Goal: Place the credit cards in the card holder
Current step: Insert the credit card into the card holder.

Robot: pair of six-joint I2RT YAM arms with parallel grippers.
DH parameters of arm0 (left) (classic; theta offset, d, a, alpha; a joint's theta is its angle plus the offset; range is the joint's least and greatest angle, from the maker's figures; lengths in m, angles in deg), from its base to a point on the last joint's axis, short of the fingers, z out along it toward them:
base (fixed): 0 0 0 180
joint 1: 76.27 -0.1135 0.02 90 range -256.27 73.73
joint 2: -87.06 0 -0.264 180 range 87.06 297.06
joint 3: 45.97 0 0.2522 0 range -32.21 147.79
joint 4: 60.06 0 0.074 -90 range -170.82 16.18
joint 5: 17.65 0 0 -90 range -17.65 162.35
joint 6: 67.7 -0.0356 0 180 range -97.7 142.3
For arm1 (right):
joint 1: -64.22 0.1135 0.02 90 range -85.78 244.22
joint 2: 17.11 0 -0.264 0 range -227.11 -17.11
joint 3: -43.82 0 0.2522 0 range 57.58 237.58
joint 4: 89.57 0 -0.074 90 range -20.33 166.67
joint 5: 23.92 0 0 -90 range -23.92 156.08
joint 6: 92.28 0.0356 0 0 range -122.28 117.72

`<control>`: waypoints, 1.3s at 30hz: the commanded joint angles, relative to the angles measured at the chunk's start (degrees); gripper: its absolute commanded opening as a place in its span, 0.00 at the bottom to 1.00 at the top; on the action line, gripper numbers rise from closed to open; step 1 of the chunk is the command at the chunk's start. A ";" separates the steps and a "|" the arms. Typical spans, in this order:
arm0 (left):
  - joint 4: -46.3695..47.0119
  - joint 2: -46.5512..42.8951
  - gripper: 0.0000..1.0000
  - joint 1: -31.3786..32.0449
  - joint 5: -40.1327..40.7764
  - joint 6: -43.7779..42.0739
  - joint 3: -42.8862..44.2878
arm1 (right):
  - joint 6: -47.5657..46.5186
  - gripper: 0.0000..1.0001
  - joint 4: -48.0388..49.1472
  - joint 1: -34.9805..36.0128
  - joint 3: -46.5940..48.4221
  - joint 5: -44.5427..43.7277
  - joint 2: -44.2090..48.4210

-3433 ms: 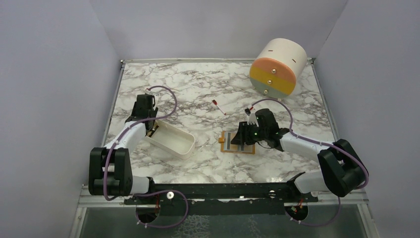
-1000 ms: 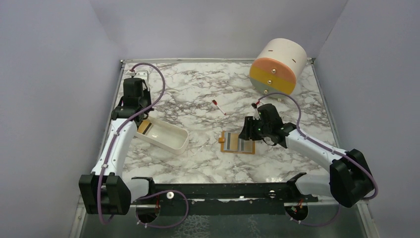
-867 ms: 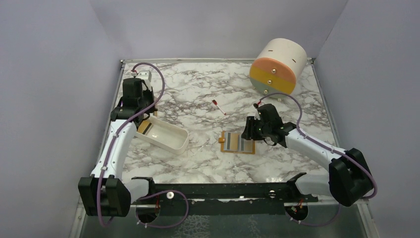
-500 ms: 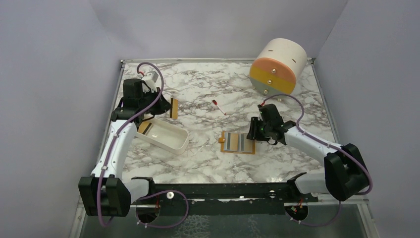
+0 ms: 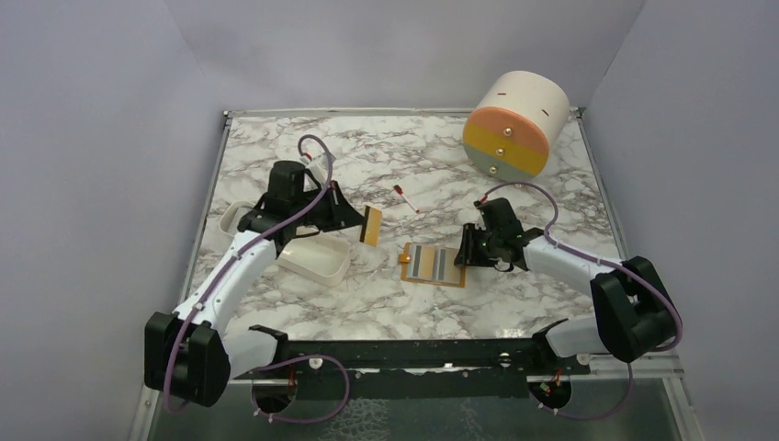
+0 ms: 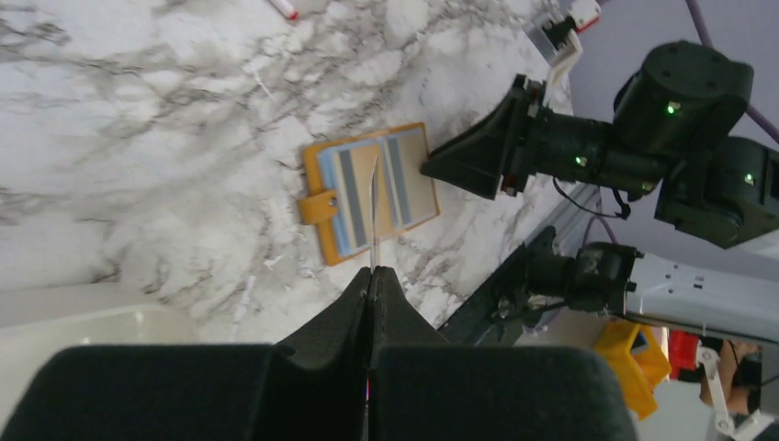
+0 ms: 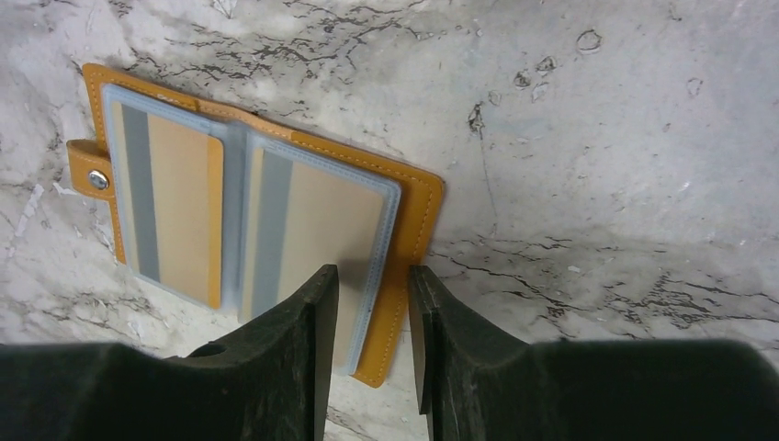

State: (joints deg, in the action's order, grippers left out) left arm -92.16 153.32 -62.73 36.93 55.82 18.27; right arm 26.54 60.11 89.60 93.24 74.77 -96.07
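Observation:
The card holder (image 5: pixel 432 265) lies open on the marble, blue-grey sleeves up, its snap tab at the left. Two credit cards (image 7: pixel 174 197) (image 7: pixel 308 230) sit in its sleeves. My left gripper (image 5: pixel 360 223) is shut on a golden credit card (image 5: pixel 372 226) and holds it on edge in the air, just left of the holder. In the left wrist view that card (image 6: pixel 375 207) shows as a thin line over the holder (image 6: pixel 404 184). My right gripper (image 7: pixel 372 280) is open, its jaws astride the holder's right edge (image 7: pixel 418 216).
A white oblong tray (image 5: pixel 317 268) lies under my left arm. A small red-and-white stick (image 5: pixel 404 197) rests behind the holder. The big cream-orange drum (image 5: pixel 514 124) stands at the back right. The arms' base rail (image 5: pixel 413 354) runs along the near edge.
My left gripper rose from the tray with a golden card and swung right, close to the holder. My right gripper shifted to the holder's right edge and its jaws narrowed.

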 commanded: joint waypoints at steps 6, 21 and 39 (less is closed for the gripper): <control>13.96 5.65 0.00 13.59 2.32 10.29 -3.91 | -0.28 0.32 0.65 -0.05 -0.79 -0.57 0.32; 17.56 20.30 0.00 24.22 5.65 9.47 0.94 | 0.98 0.33 -2.07 0.00 2.22 1.96 4.58; 22.68 32.77 0.00 26.45 4.58 11.40 2.44 | 0.25 0.25 1.55 -0.05 -1.04 -1.21 -0.80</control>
State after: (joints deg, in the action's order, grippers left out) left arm -72.41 184.16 -36.79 41.74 66.84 18.81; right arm 27.00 59.65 89.60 93.96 75.12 -97.03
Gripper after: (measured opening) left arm 0.009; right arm 0.249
